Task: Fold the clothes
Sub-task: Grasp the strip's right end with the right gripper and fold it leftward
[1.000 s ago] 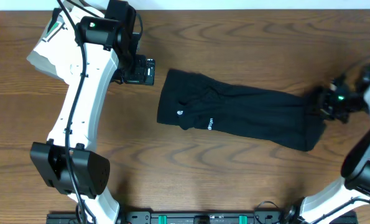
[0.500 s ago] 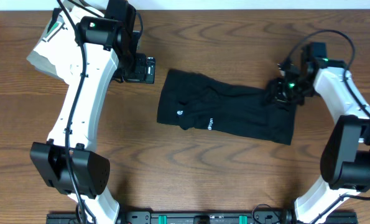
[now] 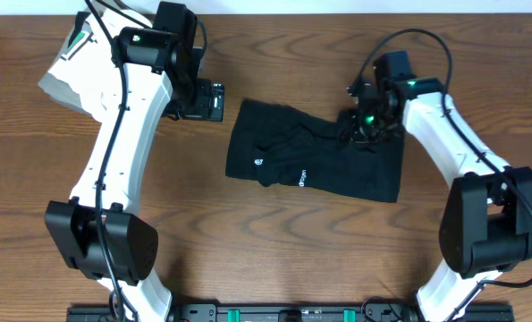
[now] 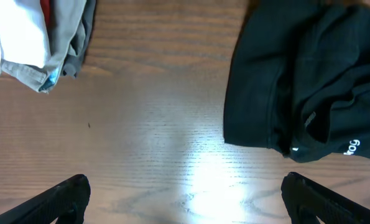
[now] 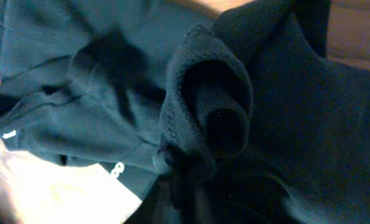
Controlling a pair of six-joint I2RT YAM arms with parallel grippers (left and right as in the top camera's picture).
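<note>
Tabletop (image 3: 248, 259): brown wood grain, one arm to each side.

The clothes (image 3: 315, 161): a single black garment lying about mid-tabletop, a little toward the far edge, with its long axis running left to right. The left end is spread flat. A small white logo (image 3: 257, 162) sits near that end, toward the near side. The cloth is creased and rumpled through the middle. The right end stops in a fairly straight edge.

Right gripper (image 3: 366, 125): raised a little over the table at the garment's far edge, left of its right end, in contact with the cloth. The right wrist view is filled with black fabric (image 5: 110, 93), and a fold of ribbed cloth is bunched into a loose roll just ahead of the camera. The fingers are lost in the dark cloth at the bottom of that view. The jaws stand slightly apart and are opening; cannot tell whether they have the fold pinched.

Left gripper (image 4: 185, 186): jaws spread wide, with one black finger in each lower corner of the left wrist view and bare wood between them. It holds nothing. It hangs over the tabletop just beside the garment's left end (image 4: 309, 81), clear of the cloth.

Stack of folded garments (image 4: 35, 43): white, olive-grey and red layers near the far left corner, well apart from the black garment.
</note>
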